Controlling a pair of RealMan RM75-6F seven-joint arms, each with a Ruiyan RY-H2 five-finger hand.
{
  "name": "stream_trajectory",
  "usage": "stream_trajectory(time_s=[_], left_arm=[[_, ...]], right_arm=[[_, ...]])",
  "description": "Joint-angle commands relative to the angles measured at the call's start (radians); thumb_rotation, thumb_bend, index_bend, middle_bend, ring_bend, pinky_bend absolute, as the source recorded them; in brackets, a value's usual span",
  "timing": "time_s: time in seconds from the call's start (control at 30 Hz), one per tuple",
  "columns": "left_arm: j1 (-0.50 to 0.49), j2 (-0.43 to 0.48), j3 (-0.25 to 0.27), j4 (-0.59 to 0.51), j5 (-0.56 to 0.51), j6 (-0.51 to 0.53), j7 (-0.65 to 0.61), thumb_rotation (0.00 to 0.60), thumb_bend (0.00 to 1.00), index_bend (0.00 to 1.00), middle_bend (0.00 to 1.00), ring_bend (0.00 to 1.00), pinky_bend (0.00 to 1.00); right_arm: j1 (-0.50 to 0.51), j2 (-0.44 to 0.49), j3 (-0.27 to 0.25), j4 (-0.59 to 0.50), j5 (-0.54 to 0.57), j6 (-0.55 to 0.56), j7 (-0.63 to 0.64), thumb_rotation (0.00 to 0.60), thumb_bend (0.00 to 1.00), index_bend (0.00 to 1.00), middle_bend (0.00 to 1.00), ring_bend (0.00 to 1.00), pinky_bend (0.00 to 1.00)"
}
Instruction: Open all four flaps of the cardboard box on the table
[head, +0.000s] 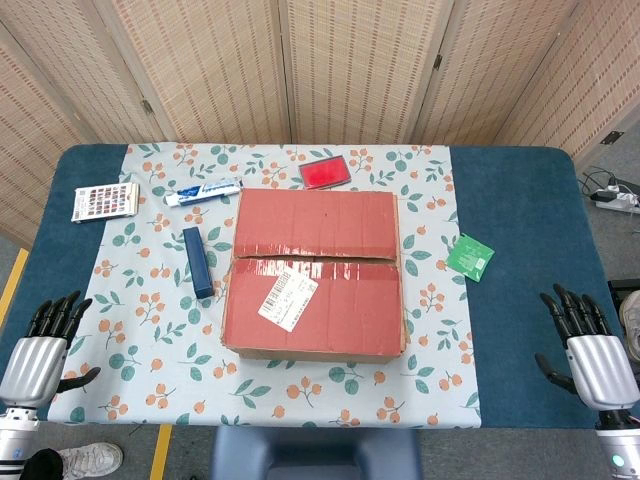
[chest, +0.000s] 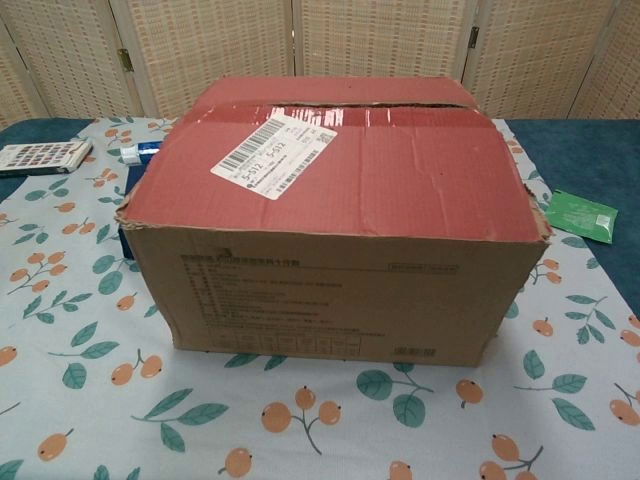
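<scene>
Head view: the cardboard box (head: 316, 274) sits mid-frame on the table (head: 520, 200), flaps closed along a centre seam. Left robot hand (head: 45, 345) and right robot hand (head: 590, 350) wait at the lower corners, fingers spread, empty.

Chest view: stiff, light-looking board; the seam edge looks like the best purchase.

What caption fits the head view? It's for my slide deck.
Closed cardboard box on floral tablecloth, left robot hand and right robot hand open at the table's near corners.
</scene>
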Motion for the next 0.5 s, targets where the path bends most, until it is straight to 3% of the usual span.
stream_trajectory(time_s=[0.03, 0.5], left_arm=[[0.000, -0.001, 0.001, 0.001, -0.002, -0.002, 0.002, 0.600, 0.17, 0.00, 0.00, 0.00, 0.00], [-0.007, 0.003, 0.004, 0.012, -0.004, -0.019, -0.015, 0.600, 0.18, 0.00, 0.00, 0.00, 0.00]], right_arm=[[0.001, 0.000, 0.001, -0.001, -0.001, 0.000, 0.001, 0.600, 0.35, 0.00, 0.00, 0.00, 0.00], [-0.003, 0.011, 0.006, -0.005, 0.012, 0.001, 0.015, 0.600, 0.35, 0.00, 0.00, 0.00, 0.00]])
